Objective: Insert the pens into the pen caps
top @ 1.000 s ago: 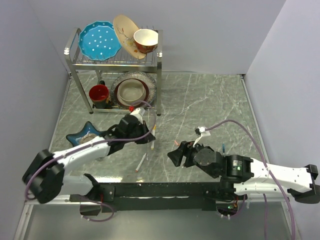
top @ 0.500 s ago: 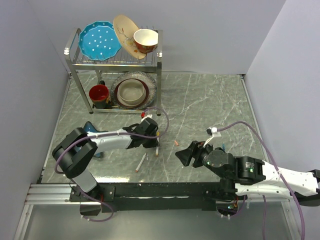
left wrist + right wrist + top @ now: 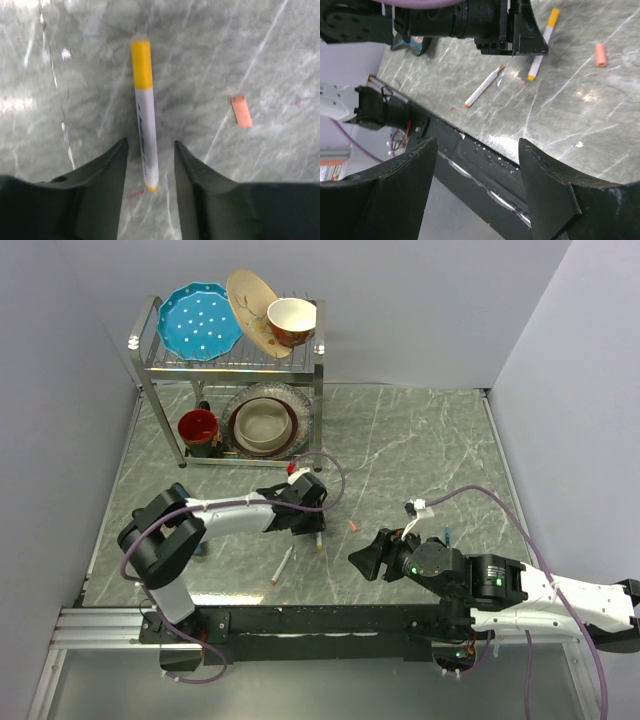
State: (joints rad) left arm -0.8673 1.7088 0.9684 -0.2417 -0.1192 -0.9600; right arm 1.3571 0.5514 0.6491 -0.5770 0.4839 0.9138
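Observation:
A white pen with a yellow cap [image 3: 144,120] lies flat on the marble table, its tail end between my left gripper's [image 3: 150,145] open jaws with a gap on each side. From above, this pen [image 3: 318,538] lies just past the left gripper [image 3: 312,528]. A second white pen [image 3: 283,565] with an orange tip lies closer to the front edge. A loose orange pen cap [image 3: 353,526] [image 3: 241,111] rests to the right of them. My right gripper [image 3: 362,558] [image 3: 477,165] hangs open and empty, well above the table's front edge. A dark blue pen [image 3: 447,536] peeks out beside the right arm.
A metal dish rack [image 3: 318,350] at the back left holds a blue plate [image 3: 200,322], a tan plate, a bowl [image 3: 291,320], a red mug [image 3: 198,427] and stacked bowls below. A black rail [image 3: 330,620] runs along the front edge. Purple cables loop over both arms.
My left gripper carried the yellow-capped pen forward and down to the table, then opened and let it go. The right arm shifted slightly.

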